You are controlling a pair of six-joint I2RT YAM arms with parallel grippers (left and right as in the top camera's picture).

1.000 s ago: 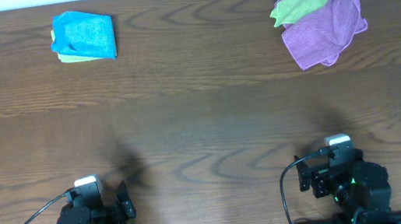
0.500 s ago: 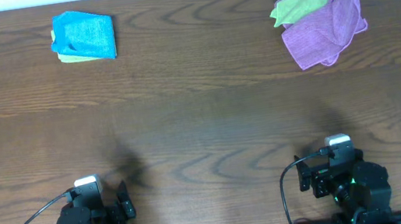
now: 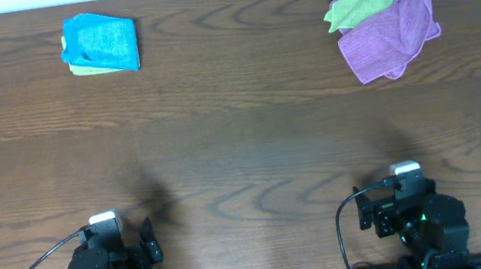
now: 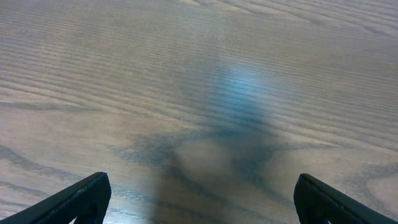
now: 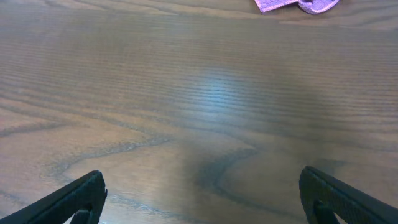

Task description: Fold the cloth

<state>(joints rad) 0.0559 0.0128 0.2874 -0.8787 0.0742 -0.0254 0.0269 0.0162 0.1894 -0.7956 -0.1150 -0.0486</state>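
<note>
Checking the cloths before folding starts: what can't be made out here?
Overhead: yellow cloth mostly hidden under the blue cloth.
Overhead: green cloth partly covered by the purple cloth.
Right wrist: purple cloth cut off by the top edge.
Left wrist: no cloth in view.

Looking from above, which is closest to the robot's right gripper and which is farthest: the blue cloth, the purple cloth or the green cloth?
Starting from the right gripper:
1. Purple cloth, on the far right side, nearly straight ahead.
2. Green cloth, just behind the purple one and touching it.
3. Blue cloth, away in the far left corner.
</note>
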